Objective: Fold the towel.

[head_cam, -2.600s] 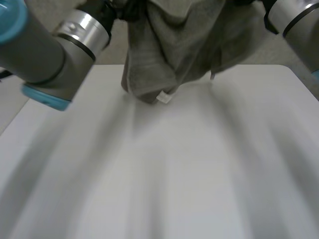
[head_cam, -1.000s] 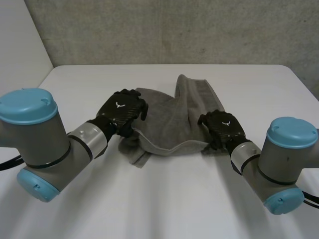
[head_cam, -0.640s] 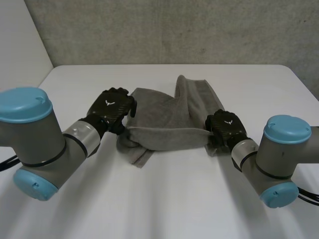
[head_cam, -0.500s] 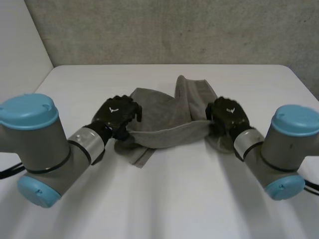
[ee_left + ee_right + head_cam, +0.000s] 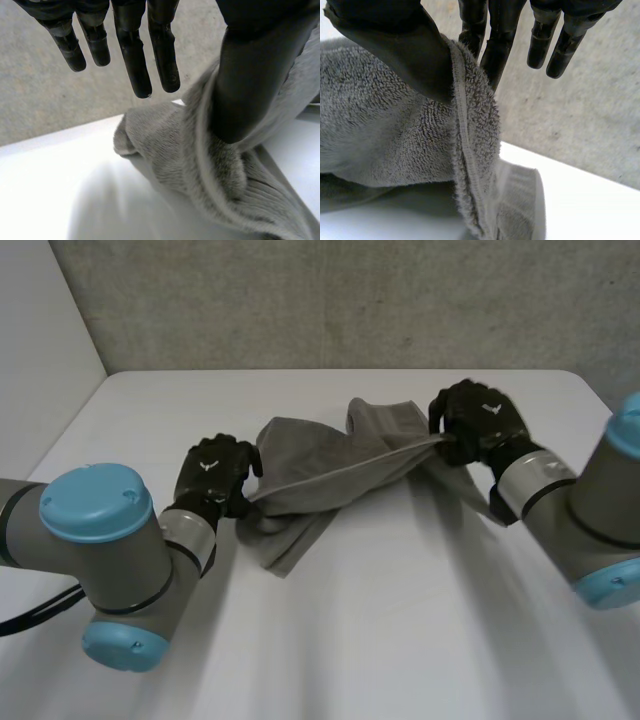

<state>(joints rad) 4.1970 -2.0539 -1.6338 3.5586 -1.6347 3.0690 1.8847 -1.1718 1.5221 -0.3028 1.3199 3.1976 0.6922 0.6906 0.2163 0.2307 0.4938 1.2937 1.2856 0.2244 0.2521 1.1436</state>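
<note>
A grey towel [image 5: 320,475] lies bunched in the middle of the white table [image 5: 400,640], its near hem pulled into a taut line between my hands. My right hand [image 5: 480,420] is raised at the towel's right end; its thumb [image 5: 405,45] pinches the hem [image 5: 470,150] against the fingers [image 5: 492,45]. My left hand [image 5: 215,472] sits low at the towel's left end. There the fingers [image 5: 132,55] are straight and clear of the cloth, while the towel [image 5: 200,180] wraps around the thumb [image 5: 250,75] alone.
A grey wall [image 5: 300,300] runs behind the table's far edge. Bare tabletop stretches in front of the towel and to both sides. My left arm [image 5: 110,550] and right arm [image 5: 590,510] stand over the near corners.
My right hand has kept hold of the hem and come down, drawing it tight. My left hand has slid a little to the left and lower.
</note>
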